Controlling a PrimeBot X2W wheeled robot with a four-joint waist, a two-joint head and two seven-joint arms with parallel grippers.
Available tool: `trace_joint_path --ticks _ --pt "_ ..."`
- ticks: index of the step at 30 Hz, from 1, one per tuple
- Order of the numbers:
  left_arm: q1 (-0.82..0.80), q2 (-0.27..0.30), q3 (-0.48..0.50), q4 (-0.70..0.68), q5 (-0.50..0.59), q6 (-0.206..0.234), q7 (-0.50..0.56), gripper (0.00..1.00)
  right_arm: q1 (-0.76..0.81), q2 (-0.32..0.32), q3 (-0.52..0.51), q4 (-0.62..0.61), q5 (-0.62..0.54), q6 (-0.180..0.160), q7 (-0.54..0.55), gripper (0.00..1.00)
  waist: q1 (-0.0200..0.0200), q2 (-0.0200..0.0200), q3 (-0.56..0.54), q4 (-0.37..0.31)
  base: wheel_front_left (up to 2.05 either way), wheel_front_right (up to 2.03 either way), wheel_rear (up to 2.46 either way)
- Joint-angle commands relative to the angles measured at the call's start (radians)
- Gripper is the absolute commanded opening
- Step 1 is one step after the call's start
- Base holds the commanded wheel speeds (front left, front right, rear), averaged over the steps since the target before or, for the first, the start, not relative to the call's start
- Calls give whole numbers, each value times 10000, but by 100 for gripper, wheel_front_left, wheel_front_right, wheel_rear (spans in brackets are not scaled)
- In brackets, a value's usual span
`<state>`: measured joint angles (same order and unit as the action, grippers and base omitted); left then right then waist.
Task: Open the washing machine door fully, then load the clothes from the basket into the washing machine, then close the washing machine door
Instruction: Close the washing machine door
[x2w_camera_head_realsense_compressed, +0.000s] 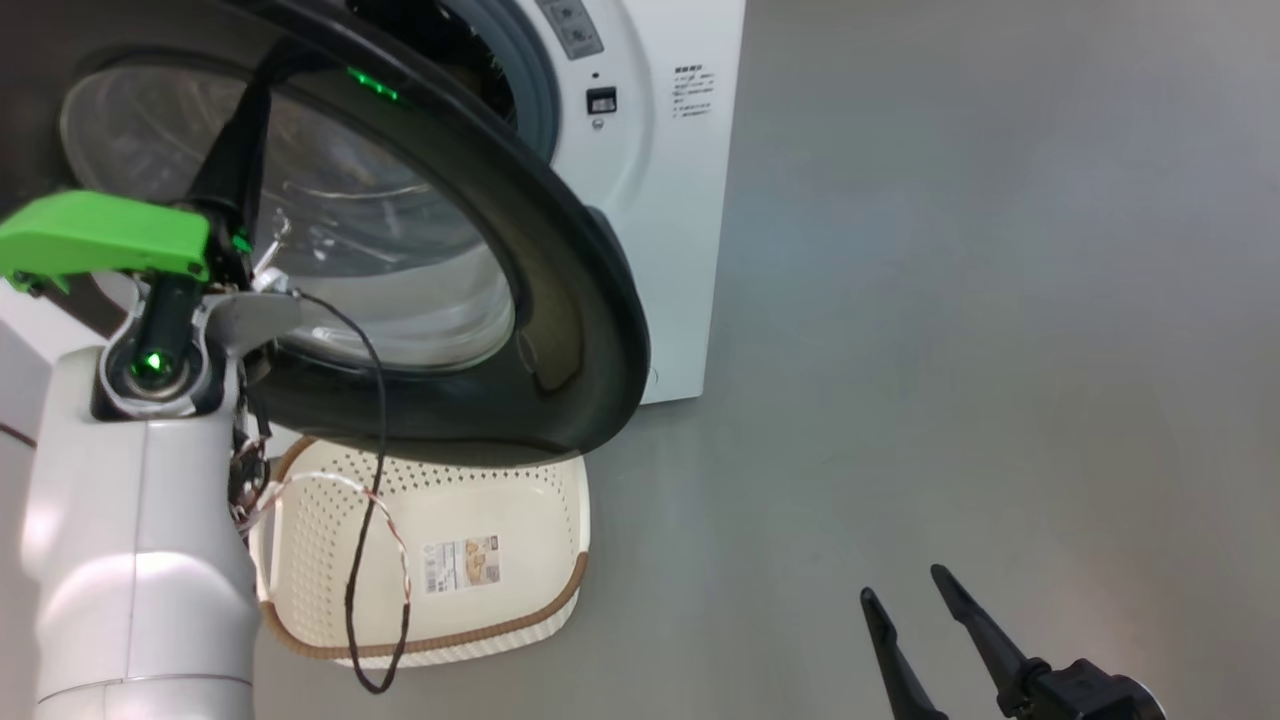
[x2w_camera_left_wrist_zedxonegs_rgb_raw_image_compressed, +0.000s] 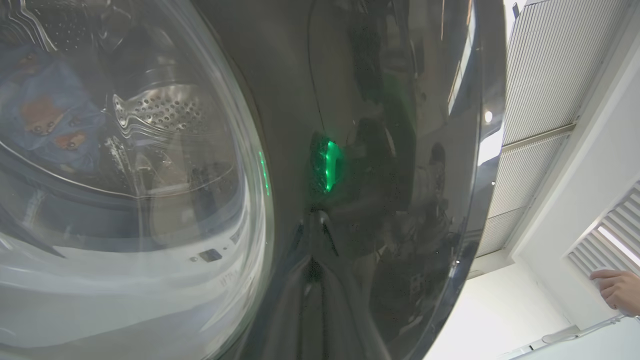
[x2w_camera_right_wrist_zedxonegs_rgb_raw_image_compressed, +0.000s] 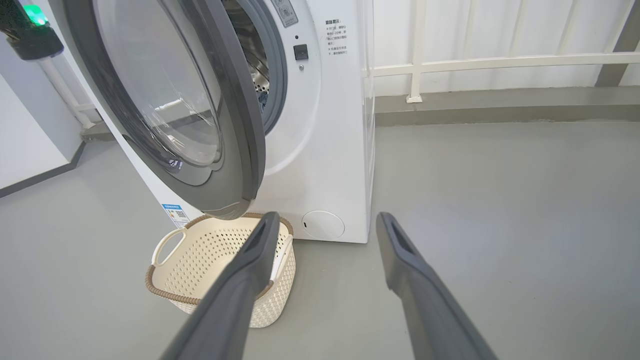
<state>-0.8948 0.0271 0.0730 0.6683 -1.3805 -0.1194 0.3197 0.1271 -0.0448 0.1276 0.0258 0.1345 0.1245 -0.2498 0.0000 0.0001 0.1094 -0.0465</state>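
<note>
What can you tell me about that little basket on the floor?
The basket is cream-white perforated plastic with a brown woven-look rim, a white loop handle at the side and a label sticker on its base. It stands upright and empty on the grey floor, just before the washing machine, partly under the open door.

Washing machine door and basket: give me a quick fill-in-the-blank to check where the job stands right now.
1. The basket is ____.
2. Through the ____ of the washing machine door, the clothes can be seen.
3. The right gripper is ____, over the floor.
Missing words: empty; glass; open.
</note>
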Motion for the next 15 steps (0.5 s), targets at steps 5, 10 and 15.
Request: trace_joint_path --ticks 5,10,15 --pt "-534 389 -172 250 134 -112 -506 0 -11 -54 463 -132 64 62 -120 100 0 -1 -264 -371 0 0 0" --pt "-524 520 -477 273 -14 -112 -588 0 103 -54 365 -170 133 62 -120 100 0 -1 -276 -433 0 0 0" --pt "-228 778 -834 38 -99 -112 -558 0 234 -54 168 -180 192 62 -120 100 0 -1 -341 -251 0 0 0"
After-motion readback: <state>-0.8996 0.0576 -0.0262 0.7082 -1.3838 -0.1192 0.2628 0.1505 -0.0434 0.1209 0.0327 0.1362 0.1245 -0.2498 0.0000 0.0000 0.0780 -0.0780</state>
